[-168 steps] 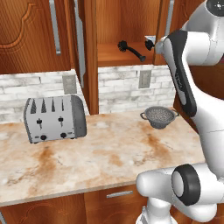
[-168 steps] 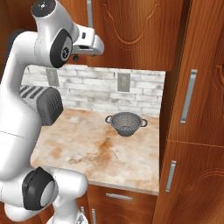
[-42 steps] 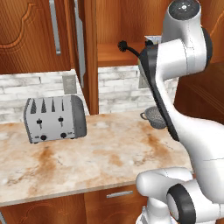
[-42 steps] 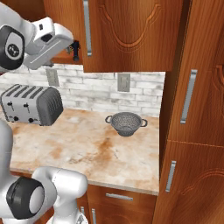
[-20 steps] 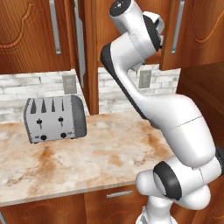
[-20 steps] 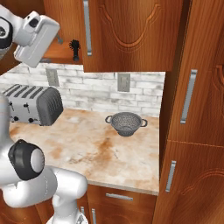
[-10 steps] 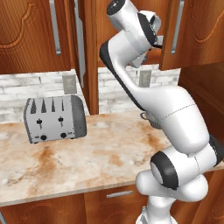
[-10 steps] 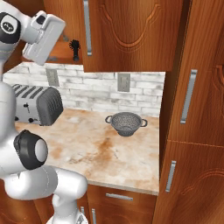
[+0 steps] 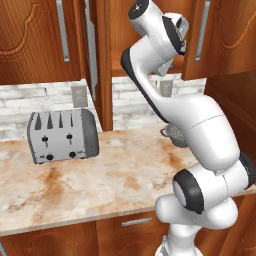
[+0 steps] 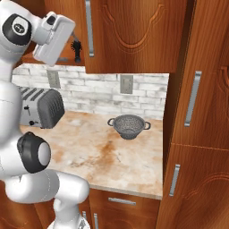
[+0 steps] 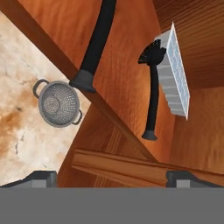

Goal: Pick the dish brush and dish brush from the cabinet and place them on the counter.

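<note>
In the hand view two black dish brushes lie on the wooden shelf of the cabinet (image 11: 127, 74). One dish brush (image 11: 152, 87) has its bristly head up beside a grey ice-cube tray. Of the other dish brush (image 11: 94, 48) I see the thick handle, whose end reaches the shelf's front edge. My gripper (image 11: 111, 178) is open in front of the shelf, apart from both brushes, with nothing between its fingertips (image 11: 40, 176). From the right base view one brush (image 10: 77, 50) stands just right of my hand. The marbled counter (image 9: 100, 180) lies below.
A silver toaster (image 9: 62, 135) stands on the counter's left. A metal mesh colander (image 10: 128, 126) sits near the back wall on the right. The ice-cube tray (image 11: 175, 74) lies on the shelf behind the brushes. An open cabinet door (image 9: 102, 60) hangs left of my arm.
The arm has swung up from the right to the open cabinet shelf. Over the last half second the hand has moved a little to the right, and the gripper has stayed open.
</note>
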{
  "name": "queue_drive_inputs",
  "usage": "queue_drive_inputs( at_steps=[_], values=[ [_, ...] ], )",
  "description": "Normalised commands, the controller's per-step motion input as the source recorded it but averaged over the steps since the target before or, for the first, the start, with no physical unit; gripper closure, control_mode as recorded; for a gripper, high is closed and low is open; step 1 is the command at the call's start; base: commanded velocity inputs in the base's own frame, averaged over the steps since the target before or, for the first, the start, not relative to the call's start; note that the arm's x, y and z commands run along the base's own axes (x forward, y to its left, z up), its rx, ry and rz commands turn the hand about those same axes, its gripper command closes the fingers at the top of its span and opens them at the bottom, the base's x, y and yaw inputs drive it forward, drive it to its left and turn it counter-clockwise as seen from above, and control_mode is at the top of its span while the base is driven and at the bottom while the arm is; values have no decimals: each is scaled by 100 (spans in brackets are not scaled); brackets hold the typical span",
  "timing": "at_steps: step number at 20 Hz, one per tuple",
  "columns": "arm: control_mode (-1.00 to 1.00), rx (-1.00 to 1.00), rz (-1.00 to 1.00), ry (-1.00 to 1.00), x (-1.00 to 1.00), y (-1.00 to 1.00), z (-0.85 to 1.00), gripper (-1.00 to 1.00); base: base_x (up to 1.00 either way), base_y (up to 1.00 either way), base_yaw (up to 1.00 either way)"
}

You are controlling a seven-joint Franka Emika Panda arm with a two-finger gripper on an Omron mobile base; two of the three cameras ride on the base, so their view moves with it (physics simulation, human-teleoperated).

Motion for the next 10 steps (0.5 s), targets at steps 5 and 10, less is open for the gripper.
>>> queue_drive_inputs(
  at_steps=[5,10],
  values=[
    [-100,-1,0,3,6,-31,-2,-100,0,0,0],
    [-100,-2,-7,7,4,-30,0,-100,0,0,0]
  ],
)
